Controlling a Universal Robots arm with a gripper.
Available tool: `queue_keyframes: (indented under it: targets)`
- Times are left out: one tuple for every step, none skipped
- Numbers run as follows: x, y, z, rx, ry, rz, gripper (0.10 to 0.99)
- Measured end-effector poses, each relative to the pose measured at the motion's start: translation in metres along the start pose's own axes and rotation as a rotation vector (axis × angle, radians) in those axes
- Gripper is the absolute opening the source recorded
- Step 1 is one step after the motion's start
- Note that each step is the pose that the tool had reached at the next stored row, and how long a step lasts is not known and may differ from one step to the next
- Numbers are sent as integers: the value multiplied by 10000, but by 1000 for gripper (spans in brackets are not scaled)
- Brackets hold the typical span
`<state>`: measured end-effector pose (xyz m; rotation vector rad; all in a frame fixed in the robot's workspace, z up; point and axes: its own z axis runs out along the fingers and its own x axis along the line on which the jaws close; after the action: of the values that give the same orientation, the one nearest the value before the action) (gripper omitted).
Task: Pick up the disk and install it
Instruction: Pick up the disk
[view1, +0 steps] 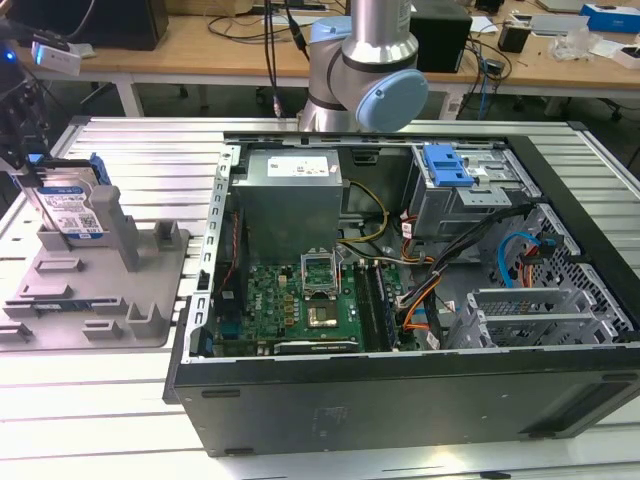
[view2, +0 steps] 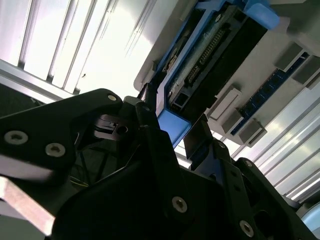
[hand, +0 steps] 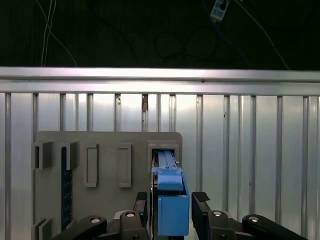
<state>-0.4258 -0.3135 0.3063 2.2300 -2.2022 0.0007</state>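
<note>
Pincer (hand: 172, 196) pts straight down over upright disk (view1: 75, 205) in holder (view1: 120, 290)

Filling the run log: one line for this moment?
phase: pick | gripper: at disk | disk: upright in grey holder | installed: no

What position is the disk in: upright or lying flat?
Upright: the disk stands on edge in a slot of the grey holder in the exterior view, with the claw at its blue bracket.
</note>
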Motion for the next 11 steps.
queue_keyframes:
  targets:
    - [0, 0, 2, -1, 7, -7, 482]
    - [0, 0, 4, -1, 17, -23, 482]
    - [0, 0, 4, -2, 18, -36, 482]
    - [0, 0, 5, -1, 18, -38, 482]
    - [0, 0, 5, 0, 18, -39, 482]
    - [0, 0, 5, 0, 18, -40, 482]
    - [0, 0, 5, 0, 18, -40, 482]
    - [0, 0, 7, 1, 18, -43, 482]
    - [-1, 0, 9, 1, 18, -47, 482]
    - [0, 0, 12, 0, 18, -57, 482]
    - [0, 0, 14, 0, 18, -64, 482]
